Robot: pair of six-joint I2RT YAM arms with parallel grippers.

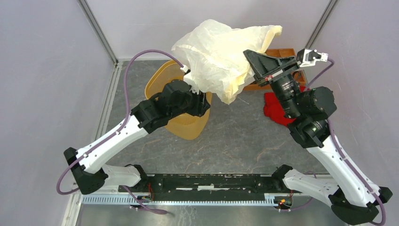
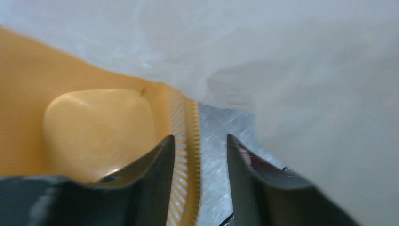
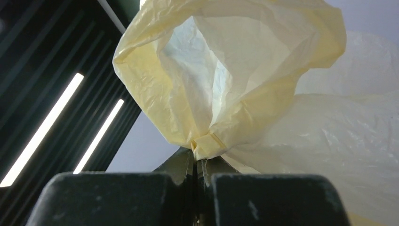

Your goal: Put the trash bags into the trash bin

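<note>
The trash bag (image 1: 219, 56), thin, crinkly and cream-white, hangs in the air above and to the right of the orange-yellow lattice trash bin (image 1: 160, 80). My right gripper (image 1: 246, 53) is shut on a bunched fold of the bag (image 3: 235, 84), with the jaws closed tight (image 3: 196, 157). My left gripper (image 2: 200, 141) is open and empty. It straddles the bin's rim (image 2: 190, 141) under the bag (image 2: 282, 56), one finger inside the bin and one outside. In the top view its fingers show just below the bag's edge. The bin's inner base (image 2: 94, 127) shows no bag in it.
A red cloth (image 1: 274, 109) lies on the grey table right of the bin, beneath my right arm. A flat orange tray (image 1: 281, 52) sits at the back right behind the right gripper. Metal frame posts stand at the back corners.
</note>
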